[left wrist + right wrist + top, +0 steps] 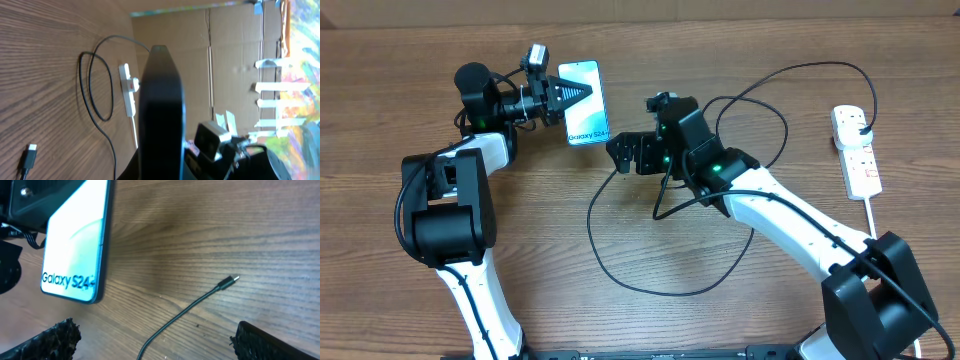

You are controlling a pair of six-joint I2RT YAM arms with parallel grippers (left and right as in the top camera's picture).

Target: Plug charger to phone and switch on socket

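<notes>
My left gripper (572,93) is shut on the phone (588,125), gripping its left long edge; the light-blue screen faces up. In the left wrist view the phone (161,100) shows edge-on as a dark slab. My right gripper (628,156) is open and empty, just right of the phone's near end. In the right wrist view its fingers (160,345) straddle the charger cable (185,311), whose connector tip (230,281) lies on the wood right of the phone (75,235). The cable (592,225) loops over the table to a plug (863,130) in the socket (860,165).
The white power strip lies at the table's right edge with its thick white cord (871,215) running toward the front. It also shows in the left wrist view (129,87). Cable loops cover the middle of the table. Cardboard walls stand behind.
</notes>
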